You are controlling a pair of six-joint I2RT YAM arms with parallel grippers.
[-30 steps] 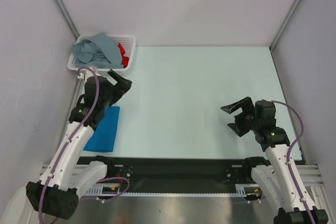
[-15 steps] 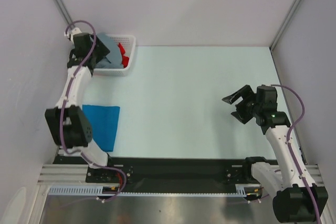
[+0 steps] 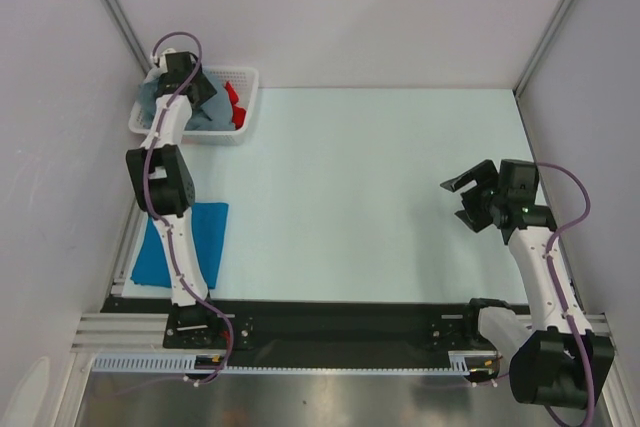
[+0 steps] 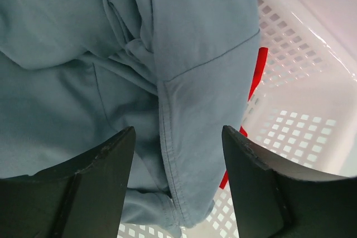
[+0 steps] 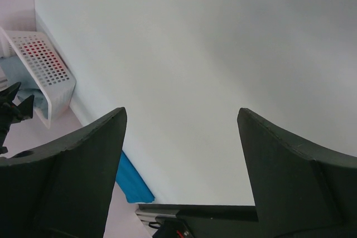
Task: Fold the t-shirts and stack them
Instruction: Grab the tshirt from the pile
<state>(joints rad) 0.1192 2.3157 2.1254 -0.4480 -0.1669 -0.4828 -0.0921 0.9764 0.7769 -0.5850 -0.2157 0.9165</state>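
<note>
Grey t-shirt [image 4: 72,82] lies bunched in the basket [image 4: 301,98], beside the red t-shirt [image 4: 257,65]. Left gripper [image 4: 177,137] is partly open and closing right over it, holding nothing. Blue t-shirt [image 3: 205,227] lies folded on the table [image 3: 350,167]. Right gripper [image 3: 458,200] is open and empty too.

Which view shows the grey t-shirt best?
The left wrist view: the grey t-shirt fills most of it, seams and folds clear. The top external view shows only a small crumpled patch in the white basket, partly behind the left arm. The right wrist view shows at most a sliver.
</note>
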